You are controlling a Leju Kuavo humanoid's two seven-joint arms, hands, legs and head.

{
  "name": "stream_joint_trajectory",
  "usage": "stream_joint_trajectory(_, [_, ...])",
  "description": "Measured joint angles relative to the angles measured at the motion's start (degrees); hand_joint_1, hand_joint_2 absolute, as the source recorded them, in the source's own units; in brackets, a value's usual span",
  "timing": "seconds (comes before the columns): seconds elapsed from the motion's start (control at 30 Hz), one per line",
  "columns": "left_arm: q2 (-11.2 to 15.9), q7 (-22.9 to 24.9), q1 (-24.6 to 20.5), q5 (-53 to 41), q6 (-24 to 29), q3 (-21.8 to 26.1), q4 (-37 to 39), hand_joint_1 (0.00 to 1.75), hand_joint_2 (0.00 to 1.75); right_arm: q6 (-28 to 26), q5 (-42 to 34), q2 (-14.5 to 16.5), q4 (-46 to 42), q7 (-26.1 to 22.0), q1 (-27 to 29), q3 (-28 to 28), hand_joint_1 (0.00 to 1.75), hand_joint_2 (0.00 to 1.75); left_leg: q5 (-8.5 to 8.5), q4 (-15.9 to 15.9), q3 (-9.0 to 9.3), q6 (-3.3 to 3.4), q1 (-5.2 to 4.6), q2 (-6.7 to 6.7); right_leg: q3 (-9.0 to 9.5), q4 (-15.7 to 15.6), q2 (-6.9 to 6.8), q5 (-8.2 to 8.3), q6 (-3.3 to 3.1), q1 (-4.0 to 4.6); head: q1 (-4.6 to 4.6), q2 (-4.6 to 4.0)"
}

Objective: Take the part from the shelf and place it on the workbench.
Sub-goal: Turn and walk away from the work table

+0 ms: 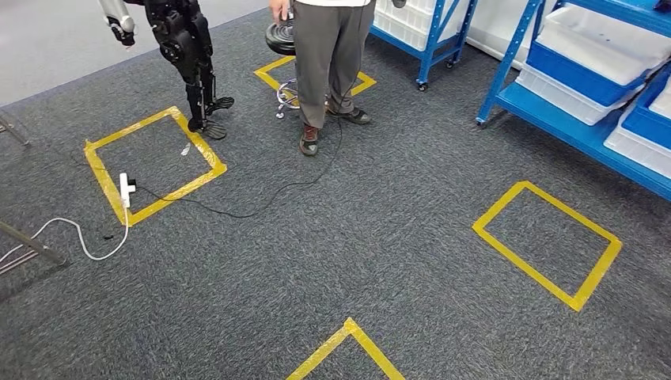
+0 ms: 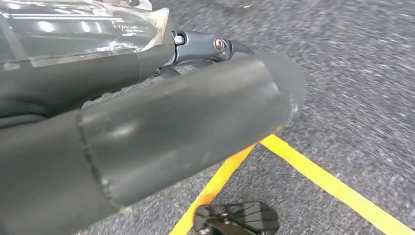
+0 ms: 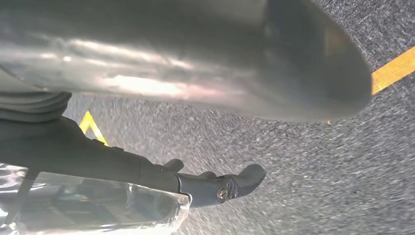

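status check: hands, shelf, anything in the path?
Left hand and right hand hanging over carpet, grip unclear. Blue shelf ahead right. Person and cable ahead left.

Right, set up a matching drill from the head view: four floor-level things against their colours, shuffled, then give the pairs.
Things:
1 power strip
2 taped squares
3 shelf frame
4 carpet

Colours:
A yellow
B grey
C white
D blue

Pairs: 1-C, 2-A, 3-D, 4-B
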Motion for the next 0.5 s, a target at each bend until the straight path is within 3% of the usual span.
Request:
stream_joint_trajectory(0.03, [0.05, -0.01, 0.00, 0.00, 0.01, 0.00, 0.00, 0.00, 0.00, 0.00, 0.01, 0.03, 0.00, -0.02, -0.07, 0.01, 0.00, 0.00, 1.44, -3.60, 1.58, 0.21, 0.06, -1.27, -0.07, 0.11, 0.77, 0.04, 0.10, 0.12, 0.03, 0.00])
stream_joint_trajectory(0.1, [0.12, -0.01, -0.05, -0.01, 0.01, 0.00, 0.00, 0.00, 0.00, 0.00, 0.01, 0.08, 0.00, -0.05, -0.18, 0.02, 0.00, 0.00, 2.12, -6.94, 2.96, 0.47, -0.05, -2.71, -0.60, 0.15, 2.01, 0.29, 0.64, 0.23, 0.04, 0.00])
stream_joint_trajectory(0.17, [0.06, -0.01, -0.14, -0.01, 0.01, 0.00, -0.01, 0.00, 0.00, 0.00, 0.01, 0.05, 0.00, -0.07, -0.03, 0.03, 0.00, 0.00, 2.35, -7.45, 3.03, 0.88, -0.30, -1.50, -1.34, 0.03, 3.07, 0.66, 1.46, 0.23, 0.02, 0.00])
stream_joint_trajectory(0.23, [-0.02, -0.02, -0.15, 0.00, 0.02, 0.01, -0.03, 0.00, 0.00, 0.00, 0.01, -0.01, 0.01, -0.07, 0.15, 0.03, 0.00, 0.00, 2.96, -8.17, 3.11, 1.69, -0.28, -0.02, -2.67, 1.75, 1.20, -0.21, 1.78, 0.29, 0.18, 0.00])
stream_joint_trajectory(0.3, [-0.01, -0.02, -0.08, 0.00, 0.02, 0.03, -0.04, 0.00, 0.00, 0.00, 0.01, -0.01, 0.02, -0.07, 0.04, 0.04, 0.00, 0.00, 3.32, -8.58, 3.03, 2.25, -0.30, 1.80, -5.75, 7.77, -2.24, -3.26, 1.49, 0.29, 0.38, 0.00])
stream_joint_trajectory(0.37, [0.01, -0.02, -0.01, 0.00, 0.01, 0.03, -0.04, 0.00, 0.00, 0.00, 0.02, 0.02, 0.02, -0.07, -0.05, 0.05, 0.00, 0.00, 3.33, -8.56, 2.85, 2.35, -0.42, 3.65, -9.01, 14.86, -3.59, -6.08, 1.59, 0.12, 0.48, 0.00])
stream_joint_trajectory(0.4, [-0.01, -0.02, -0.02, 0.00, 0.01, 0.02, -0.03, 0.00, 0.00, 0.01, 0.02, 0.00, 0.02, -0.06, 0.00, 0.05, 0.00, 0.00, 3.30, -8.54, 2.81, 2.32, -0.42, 4.52, -9.48, 16.31, -3.85, -6.40, 1.94, -0.02, 0.49, 0.00])
stream_joint_trajectory(0.43, [-0.04, -0.02, -0.02, 0.00, 0.00, 0.02, -0.03, 0.00, 0.00, 0.02, 0.03, -0.05, 0.02, -0.01, 0.07, 0.05, 0.00, 0.00, 3.26, -8.52, 2.80, 2.24, -0.40, 5.31, -8.77, 15.52, -4.17, -5.86, 2.46, -0.20, 0.51, 0.00])
stream_joint_trajectory(0.5, [-0.12, 0.00, -0.02, 0.00, 0.00, 0.02, -0.03, 0.00, 0.00, 0.05, 0.07, -0.19, 0.02, 0.07, 0.13, 0.05, 0.00, 0.00, 3.05, -8.41, 2.99, 1.86, -0.35, 6.76, -4.44, 8.27, -6.08, -3.25, 3.54, -0.66, 0.54, 0.00])
